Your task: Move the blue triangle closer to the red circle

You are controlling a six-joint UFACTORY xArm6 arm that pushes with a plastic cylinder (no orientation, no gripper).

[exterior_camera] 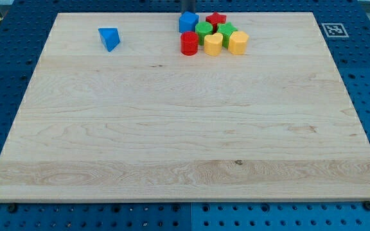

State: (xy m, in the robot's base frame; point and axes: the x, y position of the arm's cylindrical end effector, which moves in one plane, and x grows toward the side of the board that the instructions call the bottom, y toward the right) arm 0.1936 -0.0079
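**Item: my tip**, lower end of a straight dark rod. Enters at the far edge of the scene, just behind the cluster of blocks. Very end half hidden by the blue block; contact with it not decidable. No jaws to release or clench; grasping nothing.

**Nearest:** blue angular wooden block, directly in front of my tip. Exact shape unclear.

**Cluster, packed close:**
- red star-shaped block, far right of the blue one
- two green blocks and, shapes unclear
- red circle, a short red cylinder, on the cluster's near left corner
- two yellow rounded blocks and, to its right

**Task piece:** blue triangle, a small blue wedge. Alone, well apart to the left of the cluster, near the far edge of the pale wooden board.

**Governing relation:** blue triangle well left of my tip and slightly nearer, red circle to its right at about the same depth. Judged requirement: pass round to the triangle's left face, then push rightward.
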